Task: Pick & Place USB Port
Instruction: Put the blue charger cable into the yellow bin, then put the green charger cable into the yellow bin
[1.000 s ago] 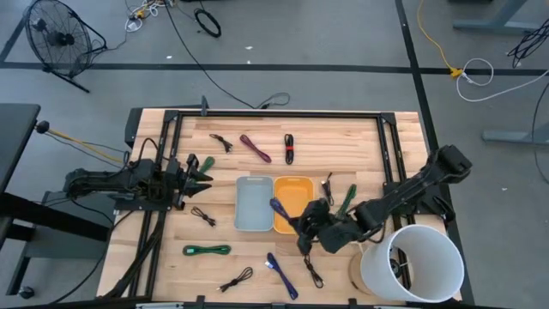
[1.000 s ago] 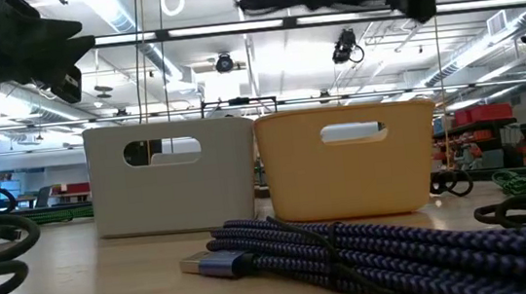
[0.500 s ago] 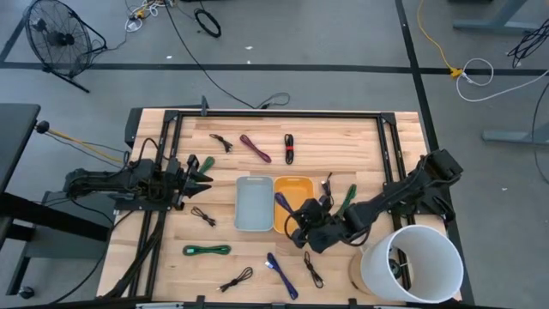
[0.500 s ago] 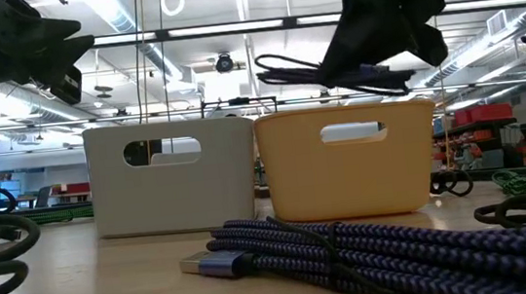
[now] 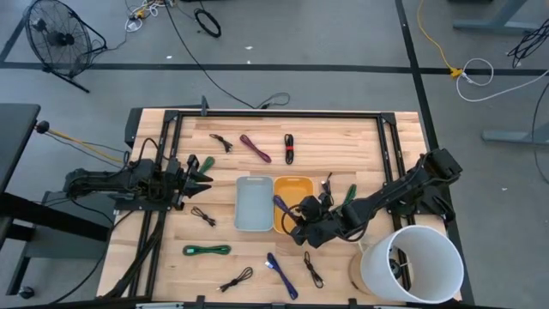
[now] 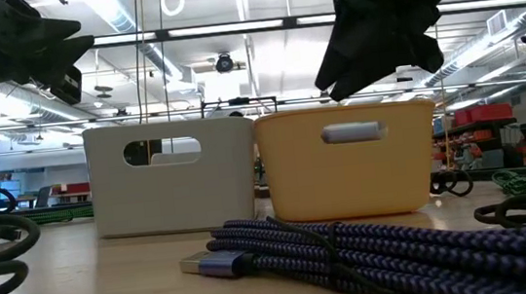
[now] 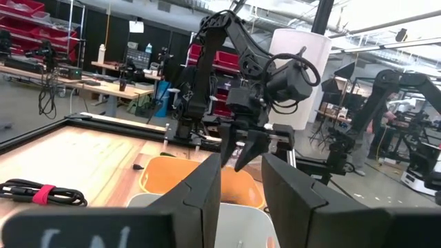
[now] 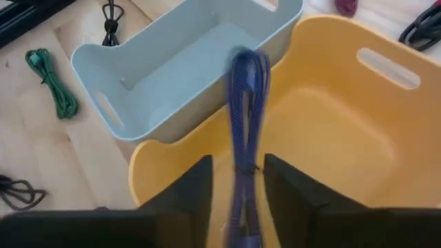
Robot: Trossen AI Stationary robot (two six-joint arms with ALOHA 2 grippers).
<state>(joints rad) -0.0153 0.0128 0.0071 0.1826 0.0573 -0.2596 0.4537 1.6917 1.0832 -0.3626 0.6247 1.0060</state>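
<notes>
Table (image 5: 360, 137): wooden top with loose cables scattered around two bins set side by side at its middle.
White bucket (image 5: 412, 262): stands at the near right corner, beside the right arm.
Grey bin (image 5: 254, 204): left of the pair, nothing visible inside.
Yellow bin (image 5: 296, 190): right of the pair, touching the grey one; seems the likely drop spot.
Left gripper (image 5: 204, 169): parked at the table's left, well apart from the bins; whether its fingers are parted I cannot tell.
Right gripper (image 8: 234, 182): over the yellow bin's near edge, fingers opening to let go of the blue cable.
Blue cable (image 8: 246, 103): bundled, sticking out ahead of the fingers over the yellow bin, its tip close to the shared wall.
Doing it well: I would finish opening the fingers and let the bundle drop into the yellow bin, away from the grey bin.
Risk: a drop from here could let the tip drape over the shared wall.
</notes>
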